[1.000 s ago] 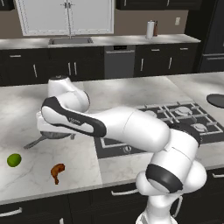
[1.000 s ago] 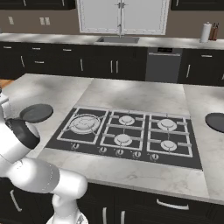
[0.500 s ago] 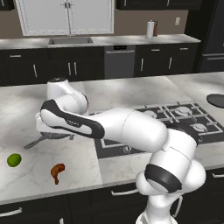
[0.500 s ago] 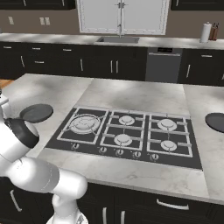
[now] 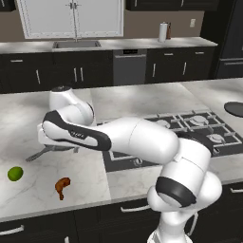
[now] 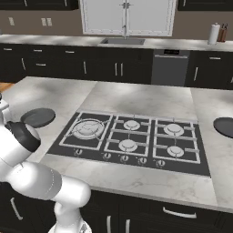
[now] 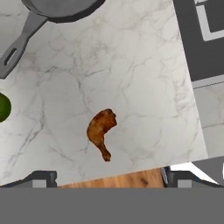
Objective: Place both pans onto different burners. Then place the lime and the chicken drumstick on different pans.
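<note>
1. Near the worktop's front edge, left of the cooktop (image 5: 190,137), the chicken drumstick (image 5: 61,186) was seen lying flat on the marble, thick end away from the edge, bone end toward it.
2. The lime (image 5: 15,173) was found just left of the drumstick, apart from it, also near the front edge; in the hand view it was cut off at the frame's left side (image 7: 3,107).
3. The mid-grey pan (image 5: 50,150) was seen on the worktop behind both items, mostly hidden by the arm in the left base view, with its long handle pointed toward the lime. In the right base view its round body (image 6: 38,117) sat just beside the cooktop's left edge.
4. The dark pan (image 6: 225,126) was located on the worktop off the cooktop's right edge, well apart from the other pan.
5. No pan was on a burner; the large burner ring (image 6: 88,129) at the cooktop's left end was bare.
6. The gripper (image 7: 109,178) was held above the drumstick, not touching it. Its jaws were spread fully wide, with nothing held between them; the finger tips (image 7: 40,179) showed at either side of the hand view's bottom.
</note>
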Robot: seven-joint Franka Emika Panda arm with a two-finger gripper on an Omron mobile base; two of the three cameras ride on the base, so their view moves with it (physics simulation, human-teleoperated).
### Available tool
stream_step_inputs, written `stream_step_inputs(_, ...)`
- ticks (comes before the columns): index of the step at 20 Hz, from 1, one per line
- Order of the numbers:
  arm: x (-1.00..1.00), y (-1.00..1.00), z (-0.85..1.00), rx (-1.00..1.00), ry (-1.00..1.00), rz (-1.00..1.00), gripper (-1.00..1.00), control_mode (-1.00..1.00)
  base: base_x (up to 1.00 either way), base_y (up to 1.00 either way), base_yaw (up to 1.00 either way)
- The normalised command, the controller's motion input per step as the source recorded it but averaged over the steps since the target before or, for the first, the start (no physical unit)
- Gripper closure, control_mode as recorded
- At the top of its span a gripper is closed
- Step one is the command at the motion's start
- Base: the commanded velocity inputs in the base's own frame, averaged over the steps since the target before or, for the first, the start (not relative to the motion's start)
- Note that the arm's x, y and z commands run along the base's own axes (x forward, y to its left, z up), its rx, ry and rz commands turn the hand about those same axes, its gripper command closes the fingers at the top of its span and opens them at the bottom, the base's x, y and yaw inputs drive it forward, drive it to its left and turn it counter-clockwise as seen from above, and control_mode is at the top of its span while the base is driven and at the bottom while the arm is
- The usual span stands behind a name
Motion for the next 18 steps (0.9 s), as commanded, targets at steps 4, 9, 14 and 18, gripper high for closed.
stream_step_inputs(4, 0.03, 0.08, -0.09, 0.00, 0.00, 0.00, -1.00, -1.00, 0.00, 0.00, 0.00)
stream_step_inputs(9, 0.11, 0.09, -0.10, 0.00, -0.02, 0.00, -1.00, -1.00, 0.00, 0.00, 0.00)
stream_step_inputs(14, 0.17, 0.05, -0.05, 0.00, -0.02, 0.00, -1.00, -1.00, 0.00, 0.00, 0.00)
stream_step_inputs(18, 0.21, 0.03, -0.03, 0.00, -0.02, 0.00, -1.00, -1.00, 0.00, 0.00, 0.00)
